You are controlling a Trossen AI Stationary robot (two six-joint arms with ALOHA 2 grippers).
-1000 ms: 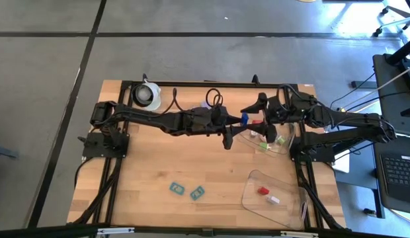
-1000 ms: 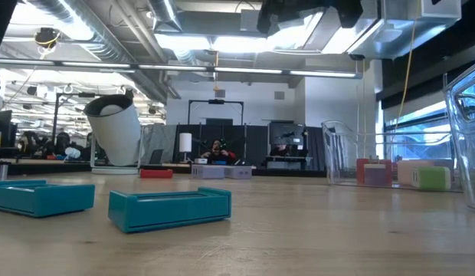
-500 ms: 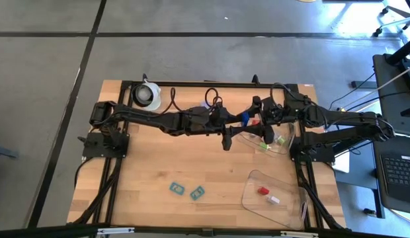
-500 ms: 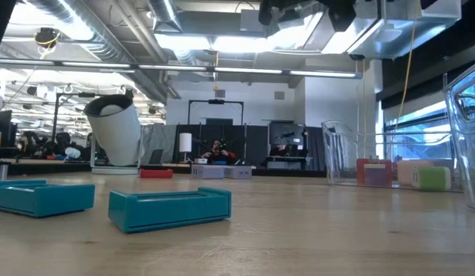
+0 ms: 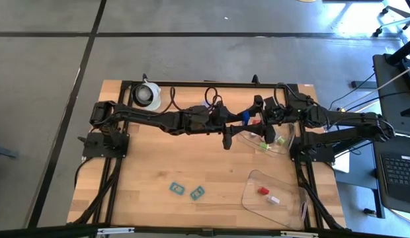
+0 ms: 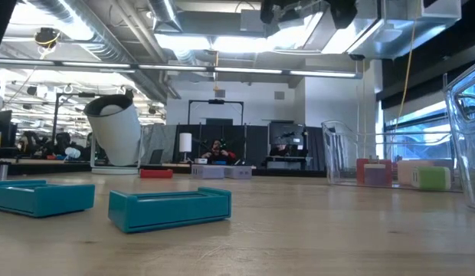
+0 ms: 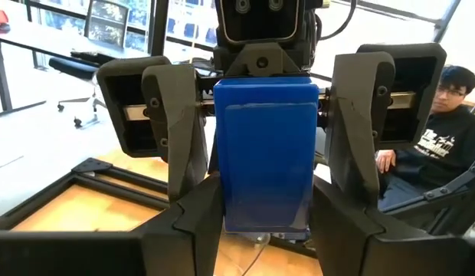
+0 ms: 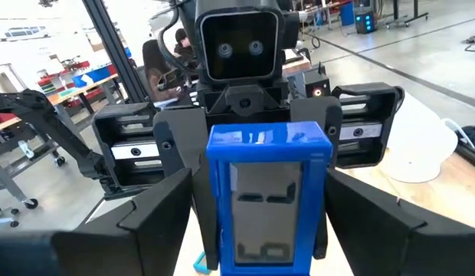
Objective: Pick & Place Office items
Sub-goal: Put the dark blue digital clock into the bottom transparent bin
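1. The left gripper (image 5: 239, 120) is held above the table at about 1 o'clock from its centre, clamped on the blue block (image 5: 245, 118).
2. The right gripper (image 5: 253, 117) has barely moved within the last second. Its fingers are now set wide apart astride the same block.
3. A hand-over is judged imminent, with the clear tray (image 5: 285, 149) just beyond as the likely destination.
4. Two teal pieces (image 5: 186, 190) are left at 6 o'clock.
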